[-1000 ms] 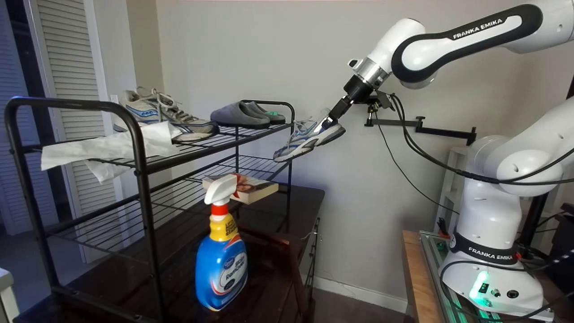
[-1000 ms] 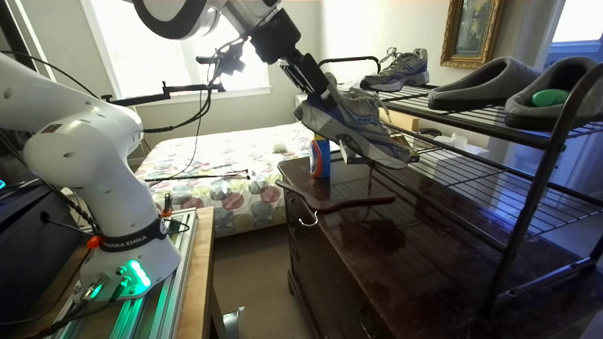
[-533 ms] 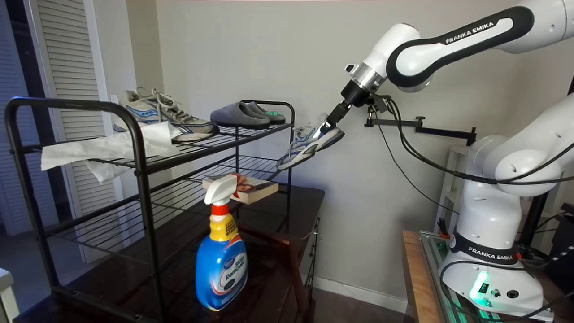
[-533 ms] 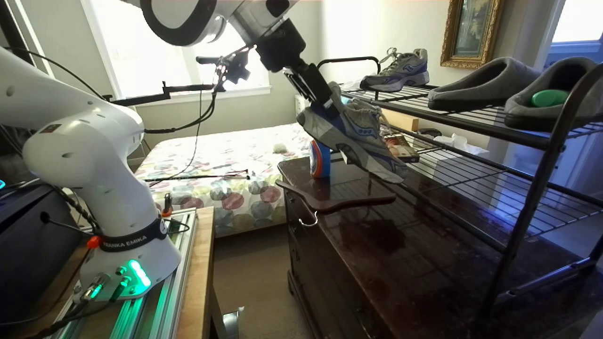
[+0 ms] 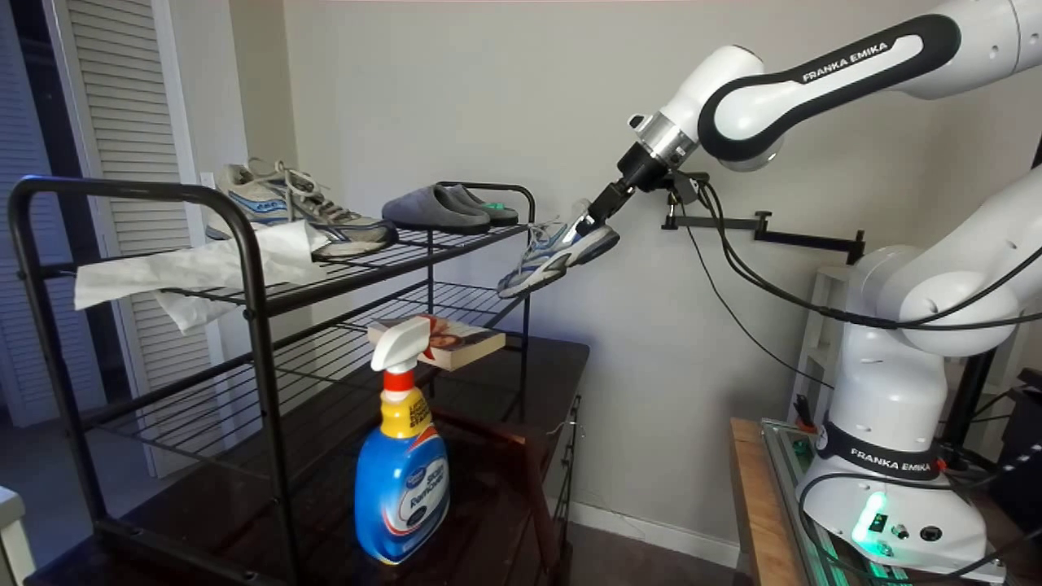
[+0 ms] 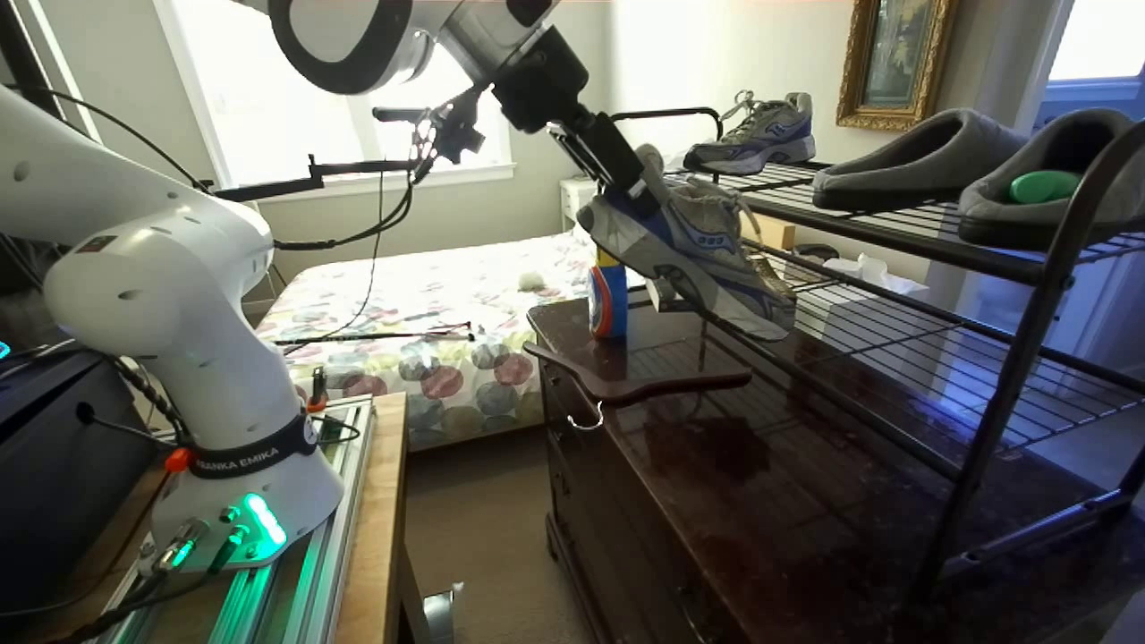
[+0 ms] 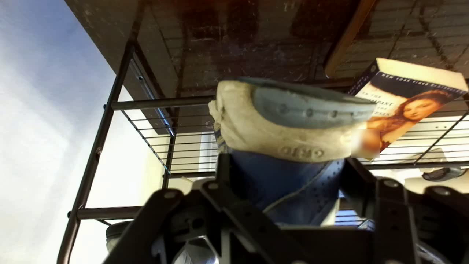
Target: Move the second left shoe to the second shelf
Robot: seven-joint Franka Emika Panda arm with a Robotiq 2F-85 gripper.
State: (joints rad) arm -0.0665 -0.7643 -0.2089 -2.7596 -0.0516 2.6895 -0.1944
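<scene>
The second left shoe is a grey-and-white running sneaker with blue trim; it shows in both exterior views (image 5: 541,264) (image 6: 720,264). My gripper (image 5: 589,221) is shut on its heel end and holds it in the air, toe down and toward the rack. In the wrist view, the sole and blue heel of the shoe (image 7: 285,143) fill the gap between my fingers. The second shelf, the black wire middle tier (image 6: 948,353), also shows in an exterior view (image 5: 472,296). The toe is near its robot-side edge and below the top tier; I cannot tell if it is over the tier.
A matching sneaker (image 5: 301,203), white paper (image 5: 203,264) and grey slippers (image 6: 921,161) lie on the top tier. A book (image 7: 406,102) lies at the middle tier. A spray bottle (image 5: 403,480) and a wooden hanger (image 6: 644,389) are on the dark cabinet (image 6: 760,546).
The gripper and shoe have moved a little toward the rack. The toe dipped by half a second ago and has since risen slightly. The grip on the heel is unchanged.
</scene>
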